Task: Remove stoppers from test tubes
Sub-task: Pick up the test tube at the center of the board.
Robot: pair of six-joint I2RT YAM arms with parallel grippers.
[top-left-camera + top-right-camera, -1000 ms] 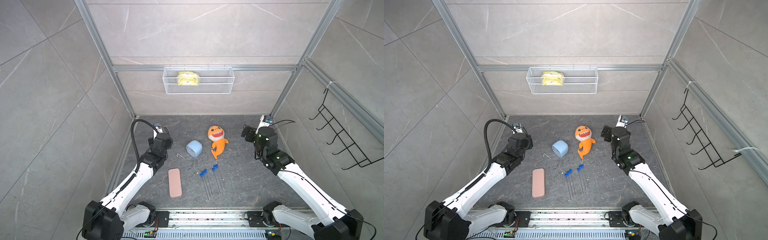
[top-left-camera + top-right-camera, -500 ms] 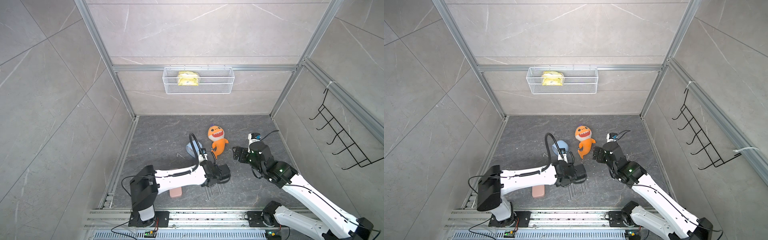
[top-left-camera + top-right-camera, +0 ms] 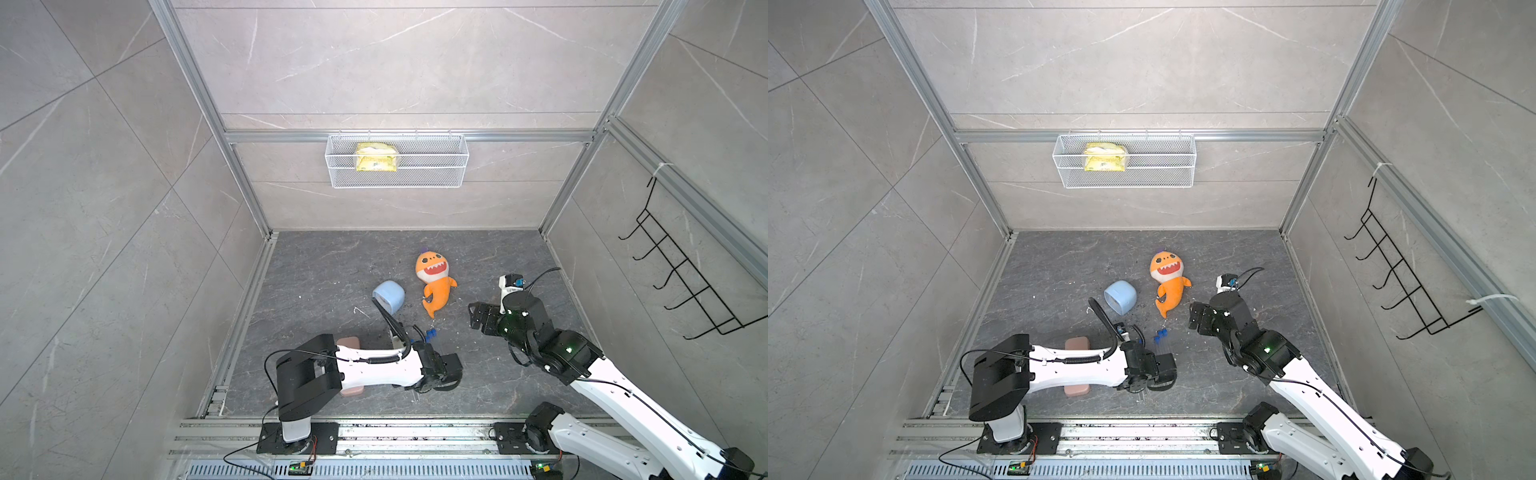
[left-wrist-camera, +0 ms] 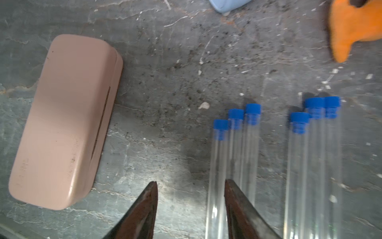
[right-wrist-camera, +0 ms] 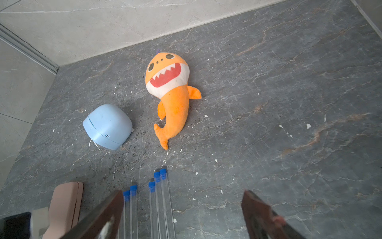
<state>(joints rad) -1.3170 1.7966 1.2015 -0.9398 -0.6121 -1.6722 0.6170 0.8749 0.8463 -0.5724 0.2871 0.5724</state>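
Pictured left to right in the left wrist view: case [image 4: 64, 120], flat on the table [image 4: 165, 82]; left gripper [image 4: 190, 182], jaws apart, gripping nothing, with the lower end of one of the tubes [image 4: 216, 165] showing between them, just beside one finger, contact impossible to tell; six tubes in all, lying flat in two tight clusters of three, apart from the case; stoppers [image 4: 253, 109], every one still seated in its tube mouth, pointing toward cup [image 5: 107, 126] and plush [image 5: 171, 93]. Farther right, in both top views: right gripper [image 3: 478, 316], spread wide and empty, near the plush tail, apart from the tubes. No stopper pulled yet. Risky from here: could pinch two touching tubes together on shutting, or nudge a cluster and set round tubes rolling; could slip on the slick clear walls; could crack a tube if squeezed too hard. Little hope of freeing a stopper without a firm hold on its tube.
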